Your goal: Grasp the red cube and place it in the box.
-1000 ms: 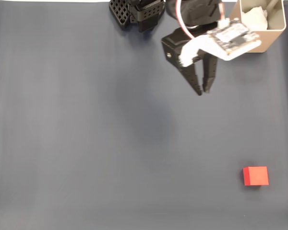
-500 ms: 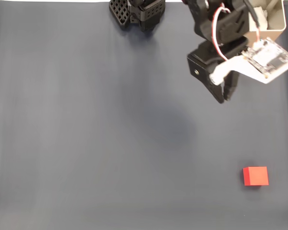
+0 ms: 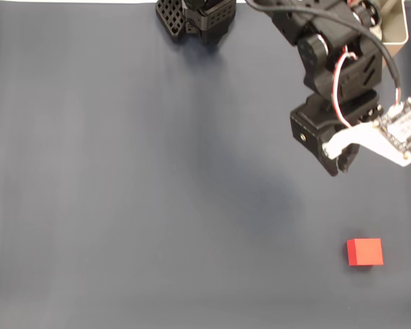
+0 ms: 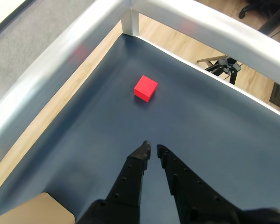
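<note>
While my claw hangs narrow, nearly shut and empty, lower centre of the wrist view | red cube lies ahead, upper centre, untouched on the dark mat | box upper right of the fixed view, well apart from the cube | approach lined up, I judge

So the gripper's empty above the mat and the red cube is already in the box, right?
Not quite. The gripper is empty, but the red cube lies on the dark mat, as the fixed view shows, well away from the box.
</note>
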Action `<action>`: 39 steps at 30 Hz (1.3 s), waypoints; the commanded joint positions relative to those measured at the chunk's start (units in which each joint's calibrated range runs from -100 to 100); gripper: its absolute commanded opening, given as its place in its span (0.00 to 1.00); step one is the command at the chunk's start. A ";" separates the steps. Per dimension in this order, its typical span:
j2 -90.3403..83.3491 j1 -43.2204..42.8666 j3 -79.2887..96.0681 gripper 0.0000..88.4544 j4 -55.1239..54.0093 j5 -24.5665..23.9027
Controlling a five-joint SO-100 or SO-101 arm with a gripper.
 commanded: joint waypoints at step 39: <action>37.41 3.40 -40.36 0.37 0.35 -1.61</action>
